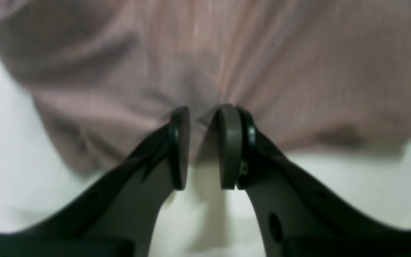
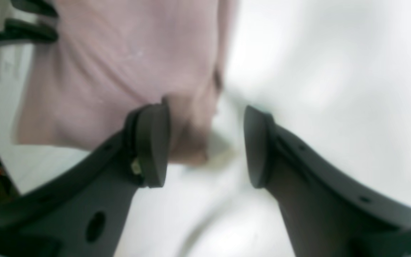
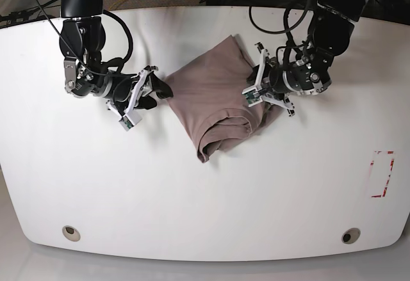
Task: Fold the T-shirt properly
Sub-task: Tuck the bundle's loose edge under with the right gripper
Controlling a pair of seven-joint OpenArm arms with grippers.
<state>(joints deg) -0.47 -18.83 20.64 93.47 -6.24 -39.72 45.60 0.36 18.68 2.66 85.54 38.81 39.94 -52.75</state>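
Observation:
The mauve-brown T-shirt (image 3: 211, 92) lies roughly folded and bunched on the white table (image 3: 192, 191). My left gripper (image 3: 252, 92) is at the shirt's right edge. In the left wrist view its jaws (image 1: 204, 110) are nearly together and pinch a fold of the T-shirt (image 1: 205, 53), with wrinkles fanning out from the tips. My right gripper (image 3: 160, 89) is at the shirt's left edge. In the right wrist view it (image 2: 205, 110) is open, and a corner of the T-shirt (image 2: 120, 64) lies between the fingers, next to the left finger (image 2: 152, 142).
A red-outlined rectangle (image 3: 381, 173) is marked on the table at the right. Two round holes (image 3: 72, 232) (image 3: 350, 235) sit near the front edge. Cables run behind the far edge. Dark arm parts (image 2: 20, 32) show beyond the shirt.

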